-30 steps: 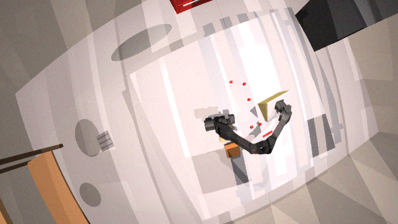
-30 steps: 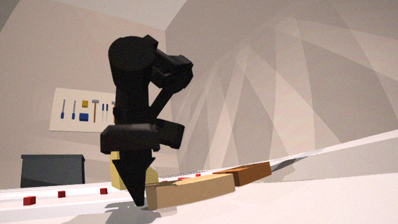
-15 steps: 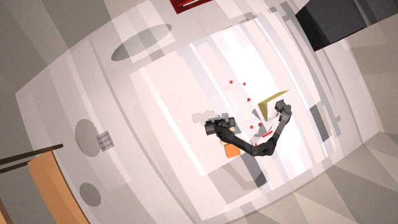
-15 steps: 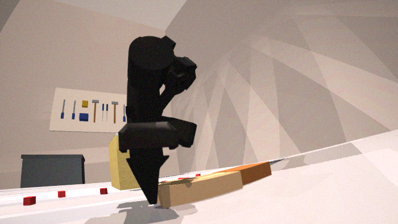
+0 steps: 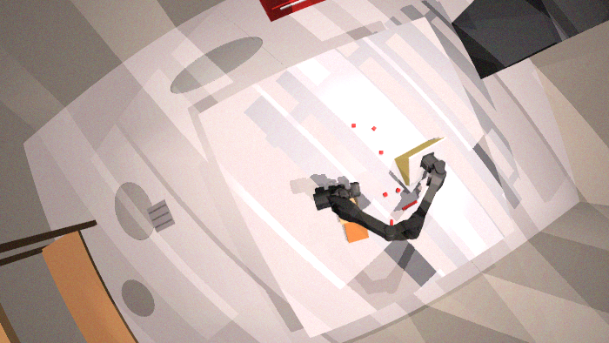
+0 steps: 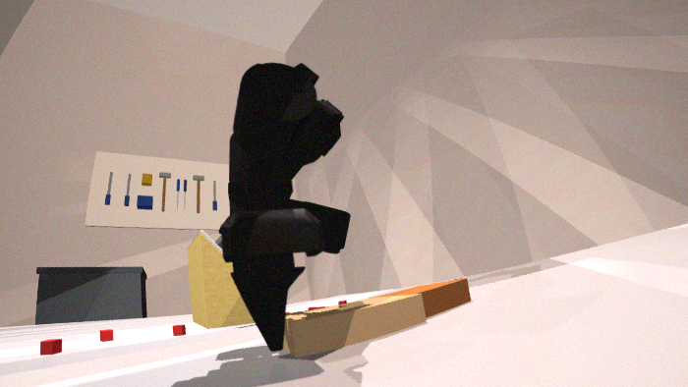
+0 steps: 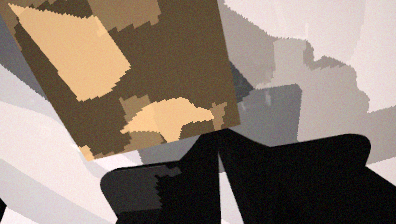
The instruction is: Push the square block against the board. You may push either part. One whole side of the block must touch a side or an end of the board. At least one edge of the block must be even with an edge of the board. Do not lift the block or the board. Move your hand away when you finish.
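The orange square block [image 5: 357, 232] [image 6: 447, 299] lies flat on the table at one end of the tan board [image 6: 383, 319] [image 7: 165, 65]. The two look touching or nearly so; whether their edges are even I cannot tell. In the top view the arm covers most of the board. My gripper [image 6: 276, 349] [image 7: 214, 130] is shut and empty, pointing down at the board's other end, away from the block. Its fingertips are low by the table, against or very close to that end face. The block is not visible in the wrist view.
Several small red cubes [image 5: 381, 152] [image 6: 51, 347] are scattered beyond the board. A red bar [image 5: 409, 205] lies near the arm. A yellow-sided wedge-shaped thing [image 5: 402, 167] [image 6: 211, 295] stands by the arm's base. Dark shadows fall around the gripper.
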Tool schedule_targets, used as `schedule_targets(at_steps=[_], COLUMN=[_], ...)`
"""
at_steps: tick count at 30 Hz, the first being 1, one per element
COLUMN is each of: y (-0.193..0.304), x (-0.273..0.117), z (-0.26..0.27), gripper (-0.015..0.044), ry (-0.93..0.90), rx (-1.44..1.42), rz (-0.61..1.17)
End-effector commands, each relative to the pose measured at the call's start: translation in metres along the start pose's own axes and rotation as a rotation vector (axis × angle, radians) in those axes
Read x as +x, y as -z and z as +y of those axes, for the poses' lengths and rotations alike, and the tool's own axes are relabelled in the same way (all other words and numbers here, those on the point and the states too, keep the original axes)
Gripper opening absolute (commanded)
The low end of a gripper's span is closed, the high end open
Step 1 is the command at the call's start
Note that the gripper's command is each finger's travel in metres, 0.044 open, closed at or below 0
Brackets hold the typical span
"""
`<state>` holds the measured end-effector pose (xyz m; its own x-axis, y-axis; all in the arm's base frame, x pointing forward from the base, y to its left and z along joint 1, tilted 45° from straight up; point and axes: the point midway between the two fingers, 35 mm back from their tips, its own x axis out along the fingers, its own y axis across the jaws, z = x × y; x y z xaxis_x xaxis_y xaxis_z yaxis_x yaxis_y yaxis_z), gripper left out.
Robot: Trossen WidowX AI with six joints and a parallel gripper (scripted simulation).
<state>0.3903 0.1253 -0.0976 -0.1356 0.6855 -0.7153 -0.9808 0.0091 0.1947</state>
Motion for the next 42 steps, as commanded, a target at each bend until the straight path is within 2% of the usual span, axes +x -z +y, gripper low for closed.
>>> schedule_targets(at_steps=[1,27,29,32,42], y=[0.006,0.048,0.043,0.043,0.038], x=[0.0,0.001,-0.011,-0.052,-0.053], z=[0.0,0.0,0.0,0.001,-0.003], gripper=[0.0,0.0,0.0,0.0,0.0], ry=[-0.002,-0.003,-0.003,-0.002,0.007], rx=[0.001,0.001,0.004,0.001,0.088], rz=[-0.004,-0.005,-0.007,-0.003,-0.008])
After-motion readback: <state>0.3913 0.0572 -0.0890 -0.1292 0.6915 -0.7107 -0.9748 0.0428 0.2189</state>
